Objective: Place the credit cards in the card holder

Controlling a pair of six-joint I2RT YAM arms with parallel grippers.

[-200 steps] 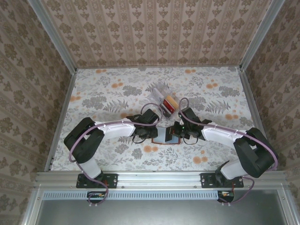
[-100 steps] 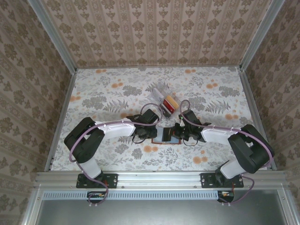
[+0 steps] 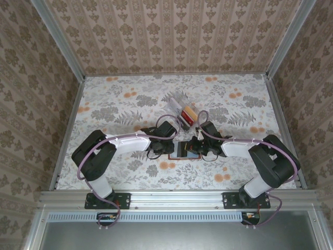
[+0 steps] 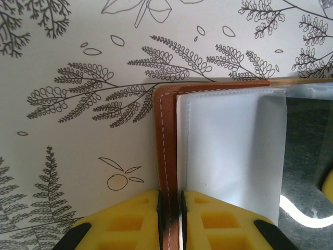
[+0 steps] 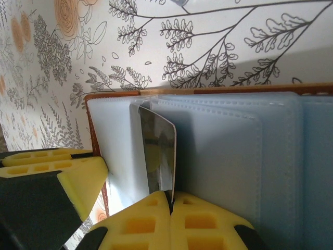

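The card holder (image 3: 185, 151) lies open on the flowered table between my two grippers. My left gripper (image 3: 175, 148) is shut on its brown stitched leather edge (image 4: 165, 130), the yellow pads (image 4: 140, 216) pinching the edge beside the clear sleeves (image 4: 229, 151). My right gripper (image 5: 170, 200) is shut on one dark, glossy credit card (image 5: 158, 151) held on edge. The card's far end meets the pale sleeves (image 5: 234, 156) of the holder; whether it is inside a slot I cannot tell. From above, the right gripper (image 3: 196, 148) sits at the holder's right side.
A clear plastic box (image 3: 186, 111) with red-orange and yellow cards stands just behind the holder. A left finger (image 5: 78, 174) shows close to the held card. Metal rails and papered walls bound the table (image 3: 119, 104).
The right arm has swung inward and its gripper has edged left over the holder with the card. The left gripper stays clamped on the leather edge.
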